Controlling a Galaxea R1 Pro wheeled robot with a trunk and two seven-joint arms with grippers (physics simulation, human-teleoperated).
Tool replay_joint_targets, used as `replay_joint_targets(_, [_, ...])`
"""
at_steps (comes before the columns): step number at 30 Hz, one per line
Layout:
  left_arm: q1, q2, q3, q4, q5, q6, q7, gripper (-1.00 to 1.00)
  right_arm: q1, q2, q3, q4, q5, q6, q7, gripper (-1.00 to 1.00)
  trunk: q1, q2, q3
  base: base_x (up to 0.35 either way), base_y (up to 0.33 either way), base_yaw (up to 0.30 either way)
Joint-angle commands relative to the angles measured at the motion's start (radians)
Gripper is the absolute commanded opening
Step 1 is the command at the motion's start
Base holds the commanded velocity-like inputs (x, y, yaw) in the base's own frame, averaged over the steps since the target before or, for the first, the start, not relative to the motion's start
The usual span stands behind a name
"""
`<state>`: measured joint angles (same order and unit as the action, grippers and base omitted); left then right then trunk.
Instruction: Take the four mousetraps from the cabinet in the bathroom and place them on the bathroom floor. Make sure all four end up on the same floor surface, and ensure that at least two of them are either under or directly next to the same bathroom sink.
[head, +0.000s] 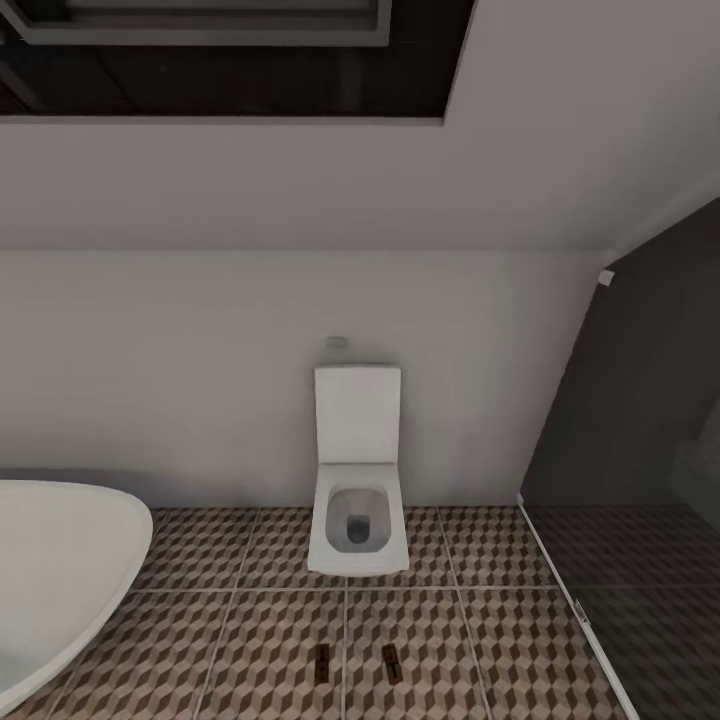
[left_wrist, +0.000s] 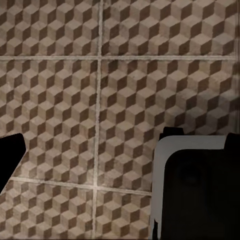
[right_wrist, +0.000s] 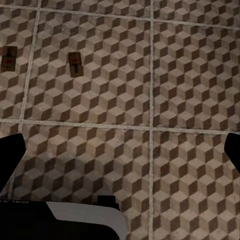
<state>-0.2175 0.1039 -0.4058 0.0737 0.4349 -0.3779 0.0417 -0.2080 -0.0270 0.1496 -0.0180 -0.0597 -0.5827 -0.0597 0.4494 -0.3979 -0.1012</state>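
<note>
2 mousetraps (head: 322, 662) (head: 391, 663) lie flat on bathroom floor (head: 260, 650) before toilet (head: 357, 500); judged light, stiff; pinch board long edges. Both jaws wide, empty.

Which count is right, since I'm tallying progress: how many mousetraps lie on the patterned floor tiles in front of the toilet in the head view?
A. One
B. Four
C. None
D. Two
D: two mousetraps lie side by side on the bathroom floor, in front of the toilet.

Cube-patterned floor (head: 250, 640) with two mousetraps (head: 322, 662)
</note>
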Motion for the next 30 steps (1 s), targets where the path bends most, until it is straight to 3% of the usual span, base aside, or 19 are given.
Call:
replay_joint_targets(1, [-0.001, -0.003, -0.008, 0.003, 0.005, -0.004, 0.003, 1.00, 0.000, 0.001, 0.008, 0.000, -0.006, -0.002, -0.004, 1.00, 0.001, -0.002, -0.002, 0.000, 0.000, 0.000])
replay_joint_targets(8, [0.000, -0.019, -0.007, 0.004, 0.005, -0.002, 0.027, 1.00, 0.001, 0.002, 0.005, 0.000, -0.006, 0.015, -0.007, 1.00, 0.001, -0.002, -0.002, 0.000, 0.000, 0.000])
replay_joint_targets(12, [0.000, -0.021, -0.006, 0.004, 0.005, -0.001, 0.042, 1.00, 0.001, -0.004, 0.003, 0.000, -0.015, 0.065, -0.007, 1.00, 0.001, -0.002, -0.002, 0.000, 0.000, 0.000])
replay_joint_targets(20, [0.000, -0.021, -0.004, 0.004, 0.005, -0.001, 0.064, 1.00, 0.004, -0.035, 0.004, 0.004, -0.101, 0.095, -0.005, 1.00, 0.001, -0.002, -0.002, 0.000, 0.000, 0.000])
replay_joint_targets(30, [0.000, -0.020, -0.004, 0.005, 0.005, -0.001, 0.067, 1.00, 0.018, -0.038, 0.004, 0.003, -0.122, 0.100, -0.006, 1.00, 0.001, -0.002, -0.002, 0.000, 0.000, 0.000])
